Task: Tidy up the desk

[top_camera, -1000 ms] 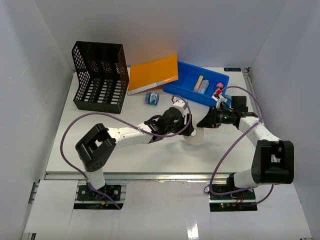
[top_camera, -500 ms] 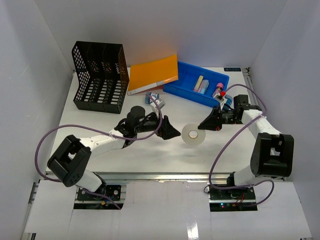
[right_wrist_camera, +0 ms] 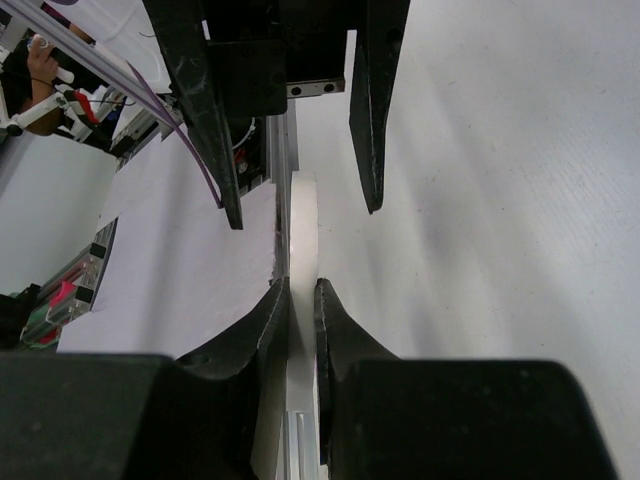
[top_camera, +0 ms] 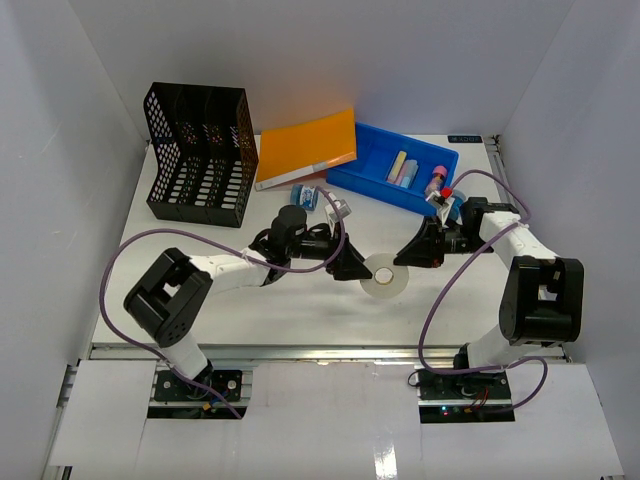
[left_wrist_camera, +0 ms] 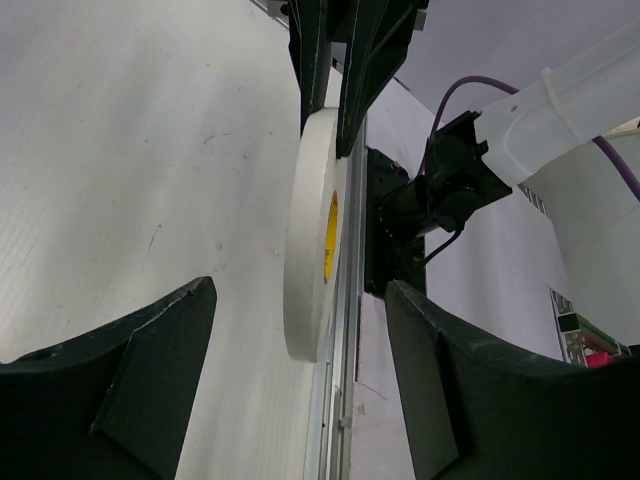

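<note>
Two arms meet near the middle of a flat white surface (top_camera: pixel 250 315) that fills the floor of a white-walled booth, with an aluminium rail (top_camera: pixel 300 350) along its near edge. From overhead, a black mesh file rack (top_camera: pixel 200 155) stands upright at far left. A glossy orange folder (top_camera: pixel 308 147) lies next to it, one corner over the end of a blue plastic tray (top_camera: pixel 385 193). The tray holds a few small stick-shaped pieces, yellowish, pale blue and pink-tipped, too small to name. A small blue-and-white item (top_camera: pixel 305 197) sits just in front of the folder. A white tape roll (top_camera: pixel 385 275) lies between the left end effector (top_camera: pixel 355 268) and the right end effector (top_camera: pixel 405 257).

Left wrist view: the roll (left_wrist_camera: pixel 318 235) is seen edge-on, smooth white rim with a yellow core. The dark left fingers (left_wrist_camera: pixel 150 380) are spread wide on either side of it, not touching. The right end effector (left_wrist_camera: pixel 330 130) pinches the roll's far rim.

Right wrist view: the right end effector (right_wrist_camera: pixel 302 290) is clamped tight on the roll's (right_wrist_camera: pixel 303 230) thin edge. The left end effector (right_wrist_camera: pixel 303 215) faces it, jaws apart. The matte, finely textured surface shows on the right.
</note>
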### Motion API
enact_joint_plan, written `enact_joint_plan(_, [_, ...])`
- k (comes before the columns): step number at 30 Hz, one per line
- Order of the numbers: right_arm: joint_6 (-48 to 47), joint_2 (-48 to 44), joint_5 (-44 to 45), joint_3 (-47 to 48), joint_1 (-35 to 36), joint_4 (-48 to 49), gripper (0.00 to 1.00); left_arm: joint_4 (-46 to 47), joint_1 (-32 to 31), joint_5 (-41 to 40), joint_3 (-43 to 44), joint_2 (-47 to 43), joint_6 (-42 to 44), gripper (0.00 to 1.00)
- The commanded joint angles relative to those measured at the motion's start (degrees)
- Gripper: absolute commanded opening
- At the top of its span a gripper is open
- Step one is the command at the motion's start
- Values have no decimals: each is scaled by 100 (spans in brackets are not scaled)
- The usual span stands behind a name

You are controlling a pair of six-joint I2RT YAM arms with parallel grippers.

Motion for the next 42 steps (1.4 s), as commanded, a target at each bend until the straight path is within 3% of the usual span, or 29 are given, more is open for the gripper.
enact_joint_plan(1, [-348,28,-250,228,44,-282,8,49,-110,275,332,135,6,68])
enact_joint_plan(6, [-450,19,-236,225,44,-368,8,-85,-138,192,474,205,39,49])
enact_joint_plan(8, [-533,27,-224,221,44,-418,10,-83,-138,196,503,181,17,32])
enact_joint_plan(11, [-638,15,-193,260,44,-525,23,-257,-138,235,596,157,56,14])
enact_joint_plan(14, [-866,-50,-81,326,44,-716,49,-729,-138,191,768,112,289,3])
enact_joint_plan(16, [-976,-154,-13,353,44,-810,65,-1047,-130,85,833,66,543,0])
enact_joint_plan(19, [-1009,-339,49,315,20,-787,74,-1799,-137,-133,957,-55,891,0])
enact_joint_plan(26, [-137,-776,351,185,-136,-10,83,-3007,-48,-531,1153,-345,1648,0])
enact_joint_plan(29, [933,-1234,865,-141,-210,1268,85,-3410,136,-706,1374,-363,1810,0])
enact_joint_plan(32, [2591,-2028,1921,-796,-228,3223,86,-3851,379,-1187,1797,-227,1909,0])
enact_joint_plan(36, [3591,-3053,2835,-1211,-268,4221,86,-4347,584,-1997,3081,304,1889,0])
enact_joint_plan(38, [3772,-3327,3132,-1338,-346,4444,87,-4427,591,-2412,3497,663,1834,0])
enact_joint_plan(42, [4076,-3695,3703,-1515,-653,4746,89,-4622,609,-3316,5225,1710,1742,0])
